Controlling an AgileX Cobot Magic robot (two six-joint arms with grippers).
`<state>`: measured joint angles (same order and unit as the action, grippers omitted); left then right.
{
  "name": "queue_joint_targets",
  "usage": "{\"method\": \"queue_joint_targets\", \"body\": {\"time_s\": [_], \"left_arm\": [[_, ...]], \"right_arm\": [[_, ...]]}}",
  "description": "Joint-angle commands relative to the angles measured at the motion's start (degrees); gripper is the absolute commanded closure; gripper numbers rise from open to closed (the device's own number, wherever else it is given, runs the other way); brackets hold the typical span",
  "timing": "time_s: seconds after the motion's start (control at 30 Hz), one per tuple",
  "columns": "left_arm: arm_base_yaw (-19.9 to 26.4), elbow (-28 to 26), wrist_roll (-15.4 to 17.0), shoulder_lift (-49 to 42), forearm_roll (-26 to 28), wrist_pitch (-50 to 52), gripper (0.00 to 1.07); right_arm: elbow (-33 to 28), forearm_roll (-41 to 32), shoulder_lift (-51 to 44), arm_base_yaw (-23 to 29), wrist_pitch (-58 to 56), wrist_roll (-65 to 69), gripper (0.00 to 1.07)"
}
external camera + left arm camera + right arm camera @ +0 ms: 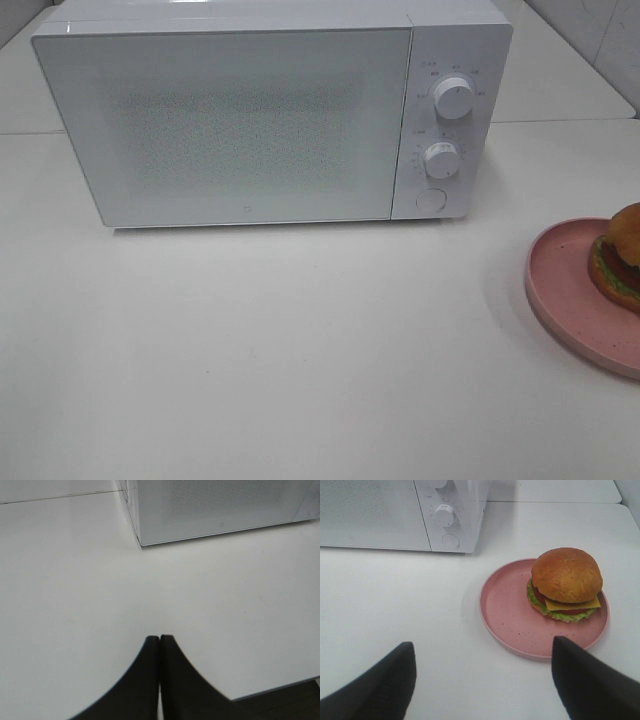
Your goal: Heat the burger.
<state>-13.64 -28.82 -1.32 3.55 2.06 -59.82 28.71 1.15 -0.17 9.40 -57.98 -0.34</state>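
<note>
The burger (pixel 622 256) sits on a pink speckled plate (pixel 560 285) at the table's three o'clock edge, right of the closed white microwave (pixel 240 120). Left gripper (pixel 159 639) is pressed together, empty; right gripper (pixel 482 647) is spread wide.

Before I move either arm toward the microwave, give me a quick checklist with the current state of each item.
1. Microwave door open for loading: not ok, it is closed.
2. Burger upright on the plate: ok.
3. Right tool open and empty: ok, short of the plate.
4. Left tool open to work the door: not ok, it is shut.
5. Table between plate and microwave unobstructed: ok.
6. Dial settings: cannot tell.
</note>
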Motion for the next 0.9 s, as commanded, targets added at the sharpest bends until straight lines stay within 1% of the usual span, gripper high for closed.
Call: {"method": "queue_joint_targets", "body": {"time_s": [0.03, 0.57, 0.63, 0.7, 0.73, 0.77, 0.8, 0.83, 0.87, 0.9], "left_arm": [[0.2, 0.1, -0.1, -0.4, 0.3, 0.2, 1.06], [0.2, 0.1, -0.1, -0.4, 0.3, 0.2, 1.06], [1.0, 0.1, -0.1, -0.4, 0.3, 0.2, 1.06], [4.0, 0.1, -0.1, -0.4, 0.3, 0.2, 1.06], [4.0, 0.1, -0.1, -0.4, 0.3, 0.2, 1.06], [6.8, 0.1, -0.1, -0.4, 0.3, 0.2, 1.06], [6.8, 0.1, -0.1, -0.4, 0.3, 0.2, 1.06], [9.2, 0.1, -0.1, -0.4, 0.3, 0.2, 1.06], [10.5, 0.1, -0.1, -0.4, 0.3, 0.2, 1.06], [10.5, 0.1, -0.1, -0.4, 0.3, 0.2, 1.06]], "right_arm": [[-0.2, -0.3, -1.5, -0.1, 0.7, 0.3, 0.37], [-0.2, -0.3, -1.5, -0.1, 0.7, 0.3, 0.37], [-0.2, -0.3, -1.5, -0.5, 0.7, 0.3, 0.37], [-0.2, -0.3, -1.5, -3.5, 0.7, 0.3, 0.37], [-0.2, -0.3, -1.5, -3.5, 0.7, 0.3, 0.37], [-0.2, -0.3, -1.5, -6.4, 0.7, 0.3, 0.37], [-0.2, -0.3, -1.5, -6.4, 0.7, 0.3, 0.37], [-0.2, -0.3, -1.5, -8.6, 0.7, 0.3, 0.37], [-0.2, -0.3, -1.5, -9.4, 0.7, 0.3, 0.37], [-0.2, -0.3, -1.5, -9.4, 0.7, 0.3, 0.37]]}}
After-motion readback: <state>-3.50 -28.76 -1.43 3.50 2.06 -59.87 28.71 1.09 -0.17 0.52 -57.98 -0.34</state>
